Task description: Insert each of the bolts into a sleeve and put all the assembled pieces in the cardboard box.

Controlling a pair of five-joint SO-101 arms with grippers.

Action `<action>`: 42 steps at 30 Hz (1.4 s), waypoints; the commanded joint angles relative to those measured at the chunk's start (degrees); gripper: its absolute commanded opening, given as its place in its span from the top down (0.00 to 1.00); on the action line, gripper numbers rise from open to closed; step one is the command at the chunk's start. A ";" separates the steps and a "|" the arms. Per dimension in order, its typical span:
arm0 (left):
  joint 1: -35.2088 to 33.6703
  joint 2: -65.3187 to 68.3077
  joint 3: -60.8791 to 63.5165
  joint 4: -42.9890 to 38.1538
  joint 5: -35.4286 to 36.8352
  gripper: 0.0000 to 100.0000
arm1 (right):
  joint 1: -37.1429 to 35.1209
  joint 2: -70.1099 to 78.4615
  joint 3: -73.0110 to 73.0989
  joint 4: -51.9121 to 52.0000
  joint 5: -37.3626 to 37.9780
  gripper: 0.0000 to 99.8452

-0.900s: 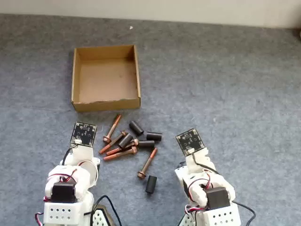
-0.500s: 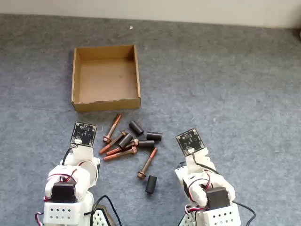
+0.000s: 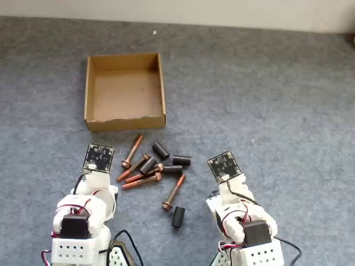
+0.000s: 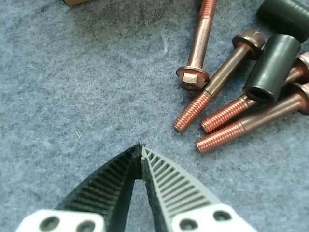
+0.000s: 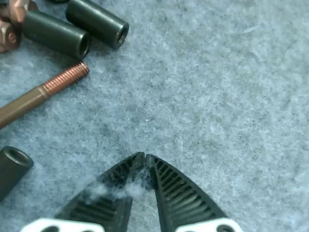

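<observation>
— Surface?
— Your table [image 3: 266, 111] is covered in grey, fuzzy carpet-like felt. A pale strip [image 3: 222, 11] runs along the far edge.
— Task pieces?
— The cardboard box [image 3: 126, 123] is far-left and open-topped. Copper bolts [image 3: 141, 180] and black sleeves [image 3: 181, 160] are heaped loose just in front of it, between your arms. One lone sleeve [image 3: 178, 216] lies nearer the right arm.
— Fingers?
— Your left fingers [image 4: 164, 181] are pressed tip to tip, holding nothing, over carpet near the bolts' threaded ends. Your right fingers [image 5: 176, 193] are likewise closed and hold nothing, with pale fuzz on them.
</observation>
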 commanded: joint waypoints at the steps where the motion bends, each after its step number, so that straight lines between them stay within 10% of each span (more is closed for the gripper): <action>1: -0.48 -0.22 1.10 0.18 -0.70 0.99 | 0.66 -0.31 8.40 0.40 0.35 0.99; 28: -0.48 -0.22 1.10 0.18 -0.88 0.99 | 0.75 -0.31 8.31 0.13 0.35 0.99; 42: -0.57 -0.22 1.10 0.18 -0.97 0.99 | 12.88 0.40 -8.57 -6.11 9.58 0.99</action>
